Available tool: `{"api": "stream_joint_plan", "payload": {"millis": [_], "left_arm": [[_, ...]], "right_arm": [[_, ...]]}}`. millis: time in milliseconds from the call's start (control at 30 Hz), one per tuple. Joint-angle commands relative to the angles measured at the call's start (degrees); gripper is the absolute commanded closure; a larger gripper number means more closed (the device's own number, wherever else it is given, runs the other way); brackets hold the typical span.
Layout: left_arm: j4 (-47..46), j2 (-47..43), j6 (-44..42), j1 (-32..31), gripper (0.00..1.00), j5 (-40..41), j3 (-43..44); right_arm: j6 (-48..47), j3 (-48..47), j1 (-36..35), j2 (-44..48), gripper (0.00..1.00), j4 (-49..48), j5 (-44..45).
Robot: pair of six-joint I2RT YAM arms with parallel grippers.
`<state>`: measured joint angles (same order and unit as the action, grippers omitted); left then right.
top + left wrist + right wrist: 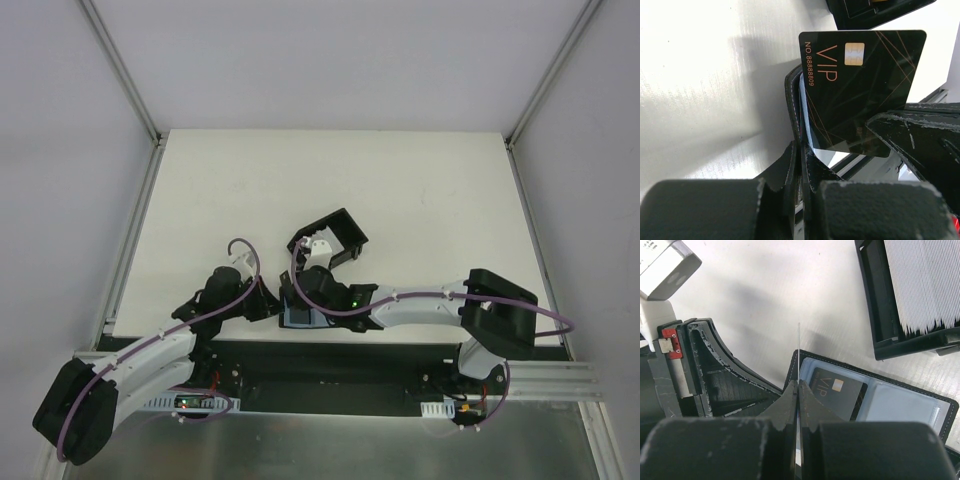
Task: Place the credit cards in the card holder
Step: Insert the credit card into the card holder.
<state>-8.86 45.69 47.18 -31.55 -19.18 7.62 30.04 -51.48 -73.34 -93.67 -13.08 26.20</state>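
Finds the right gripper (798, 390) with its fingers pressed flat together on one credit card (862, 90), gripped at a lower corner. Shows it as a bare vertical line in the right wrist view and face-on in the left wrist view, dark with gold lettering and a chip, tilted slightly, long axis roughly up and down that view.

Finds the left gripper (801, 150) likewise closed, apparently pinching the raised stitched flap of the card holder (900, 402) and keeping it propped open.

Places the holder directly under and just beyond the right fingertips, lying open on the table (400, 180), its long axis running away to the right in the right wrist view. Notes a second card (837, 390) already seated in the nearest bluish pocket, just beside the held card's lower edge.

Judges the right arm the one to act: needs the held card tipped down toward a free pocket, with its leading edge square to the slot. Flags a risk of fouling the seated card or the flap.

Records the black tray (875, 315) further out, apart from the holder, with a stack of cards (925, 285) on edge inside.
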Motion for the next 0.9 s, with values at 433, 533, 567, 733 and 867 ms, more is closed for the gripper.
{"api": "stream_joint_plan", "payload": {"millis": [433, 533, 567, 733, 867], "left_arm": [[-1.77, -1.05, 2.13, -0.44, 1.0, -0.42, -0.23], [-1.42, -0.52, 2.04, -0.44, 1.0, 0.02, -0.41], [-1.33, -0.26, 1.95, -0.44, 1.0, 0.19, -0.41], [-0.98, 1.06, 1.69, -0.44, 1.0, 1.16, -0.5], [-0.81, 1.94, 0.99, -0.44, 1.0, 2.3, -0.85]], "right_arm": [[-4.2, -7.31, -4.53, -0.82, 1.0, 15.43, 11.94], [-4.99, -8.28, -5.14, -0.2, 0.99, 17.9, 13.88], [-5.08, -8.54, -5.23, 0.15, 1.0, 18.79, 14.4], [-4.12, -6.97, -5.32, 1.99, 1.0, 21.16, 16.25], [-3.24, -4.33, -5.32, 4.89, 1.0, 20.99, 16.17]]}}
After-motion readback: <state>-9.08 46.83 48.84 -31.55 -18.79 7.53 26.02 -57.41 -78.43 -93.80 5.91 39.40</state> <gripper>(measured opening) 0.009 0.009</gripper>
